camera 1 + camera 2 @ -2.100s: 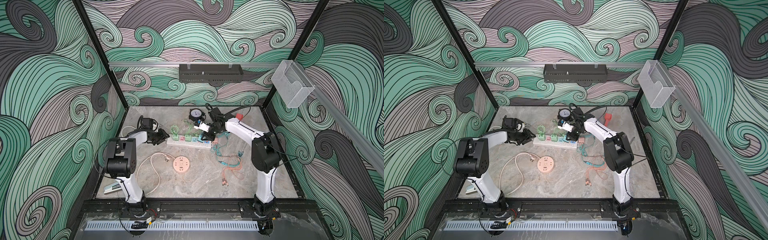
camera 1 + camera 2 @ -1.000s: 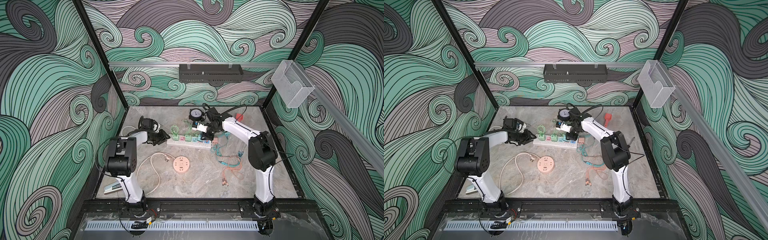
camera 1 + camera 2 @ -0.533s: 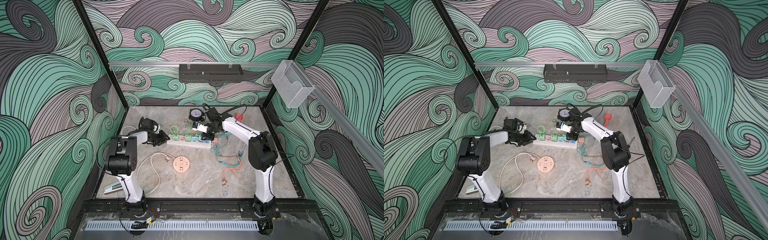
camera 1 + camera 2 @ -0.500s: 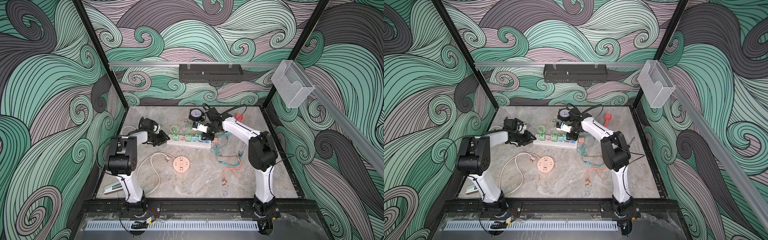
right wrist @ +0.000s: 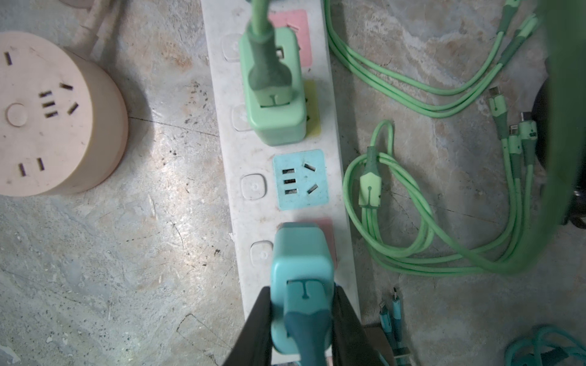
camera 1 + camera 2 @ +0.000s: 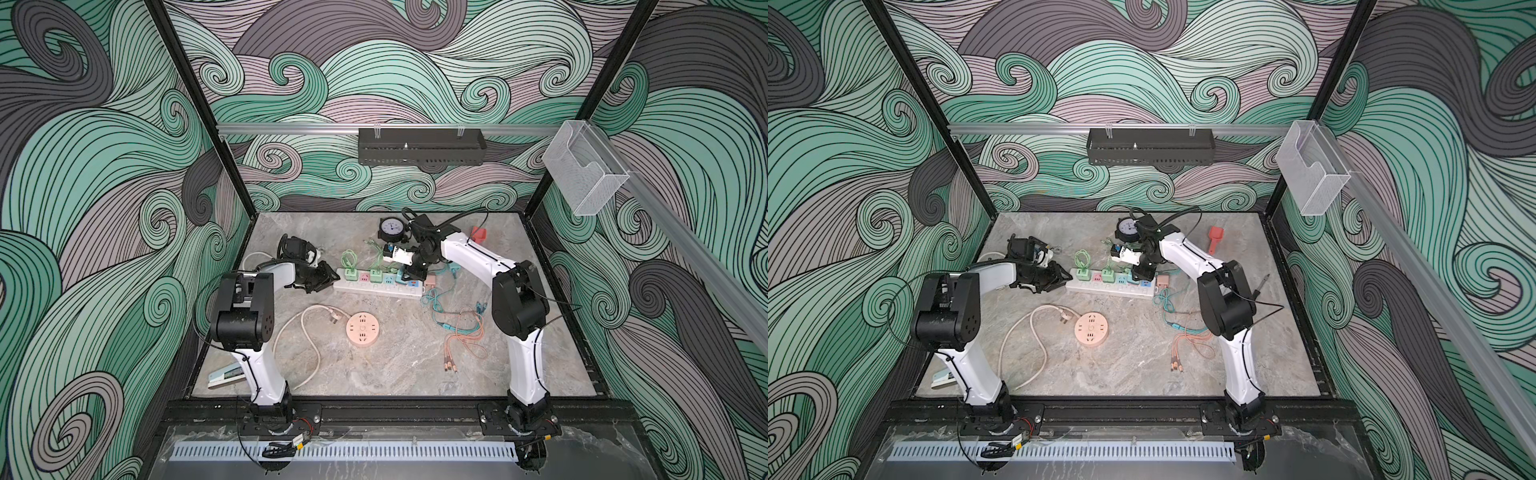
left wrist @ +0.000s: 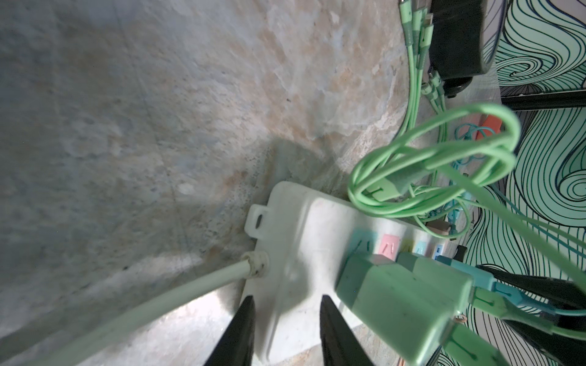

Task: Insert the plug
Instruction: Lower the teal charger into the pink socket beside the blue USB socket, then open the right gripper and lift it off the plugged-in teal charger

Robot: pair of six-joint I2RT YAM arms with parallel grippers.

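As we find it: plug [image 5: 301, 269] stands over the pink socket [image 5: 329, 228] near one end of the strip [image 5: 234, 221]; how deep its pins sit, we cannot tell.
Right gripper [image 5: 302, 294]: clamped on the plug's sides, with the cable [image 5: 304, 336] running out between the fingers.
Left gripper [image 7: 285, 301]: fingers apart at the strip's end where the cord [image 7: 158, 304] enters; whether they bear on it, we cannot tell.
Risk, jam: we judge that a tilted plug could bind its pins on the slot edges.
Risk, shift: an off-axis push could slide or tip the strip if the left gripper is not pinning it.
Risk, slip: the smooth plug sides could ride up through the fingers under load.
Risk, false finish: letting go early could leave the plug half-seated, since its body hides the gap.
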